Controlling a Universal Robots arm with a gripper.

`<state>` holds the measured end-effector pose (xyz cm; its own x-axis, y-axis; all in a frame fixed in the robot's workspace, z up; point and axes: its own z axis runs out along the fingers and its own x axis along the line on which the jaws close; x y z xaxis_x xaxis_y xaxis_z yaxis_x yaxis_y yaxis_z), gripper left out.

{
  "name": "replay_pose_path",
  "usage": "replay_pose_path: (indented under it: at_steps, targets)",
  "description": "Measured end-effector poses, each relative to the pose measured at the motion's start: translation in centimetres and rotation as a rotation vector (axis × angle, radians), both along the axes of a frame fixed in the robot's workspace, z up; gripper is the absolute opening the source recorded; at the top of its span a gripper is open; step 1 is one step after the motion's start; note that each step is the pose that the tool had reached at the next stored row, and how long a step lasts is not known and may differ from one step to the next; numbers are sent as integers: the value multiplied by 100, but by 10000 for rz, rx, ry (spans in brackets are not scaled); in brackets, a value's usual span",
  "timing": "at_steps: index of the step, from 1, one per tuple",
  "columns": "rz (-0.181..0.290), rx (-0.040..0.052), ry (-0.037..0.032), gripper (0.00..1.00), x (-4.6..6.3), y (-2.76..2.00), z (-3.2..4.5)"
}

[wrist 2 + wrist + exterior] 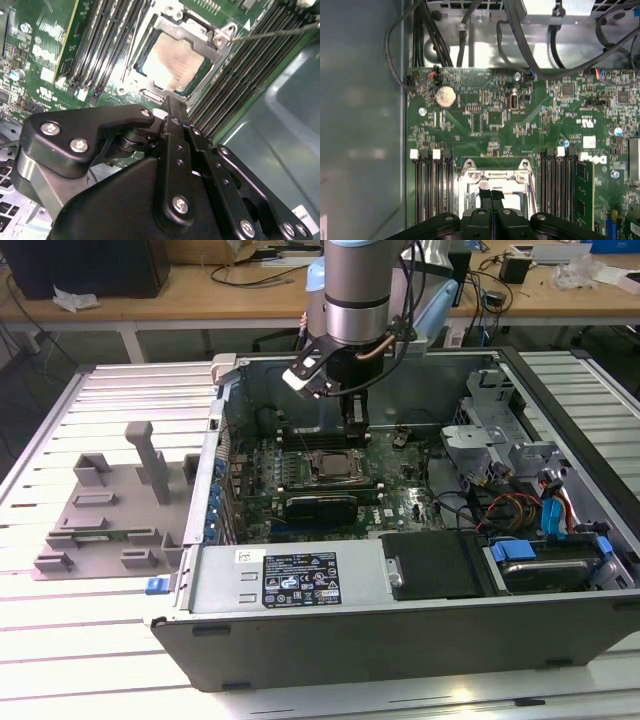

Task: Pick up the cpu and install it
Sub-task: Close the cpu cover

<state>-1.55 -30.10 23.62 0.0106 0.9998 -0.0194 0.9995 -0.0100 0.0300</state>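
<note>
**Hand closed and empty beside the seated cpu**

*Exterior view.* The arm reaches down into the open computer case [300,585], which lies on the slatted bench [90,660]. The hand [355,432] hangs over the motherboard [400,505], just beside the socket frame [311,466]. The cpu [335,467] lies flat inside that frame. A grey tray [100,515] rests on the bench to the exterior view's left of the case, well apart from the hand.

*Second wrist view.* The fingers [173,114] of the hand [171,102] are pressed together and pinch nothing. Their tip lies near one edge of the socket frame [197,29]. The silvery top plate of the cpu [172,60] shows inside the frame, between banks of memory slots [107,45].

*First wrist view.* The two fingertips [485,194] of the hand [491,192] meet over the socket frame [495,174]. A coin cell [445,96] sits farther along the board.
</note>
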Motion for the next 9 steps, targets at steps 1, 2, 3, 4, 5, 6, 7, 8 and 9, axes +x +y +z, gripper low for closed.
replay_pose_path:
  at_steps: [1, 2, 3, 4, 5, 6, 7, 8, 9]
  targets:
    - [1, -1, 0, 11, -17, 0, -1]
    - [0, -2, -1, 11, -44, -2, -6]
    - [-1, -1, -2, 11, -61, -7, -11]
    - [-1, -1, -1, 11, -78, -15, -16]
    - [0, -2, -1, 11, -100, -28, -25]
    - [0, -1, -2, 11, -114, -38, -30]
    - [0, -2, -1, 11, -126, -49, -35]
    - [1, -9, -3, 11, -133, -59, -41]
    - [1, -9, -2, 11, -133, -59, -41]
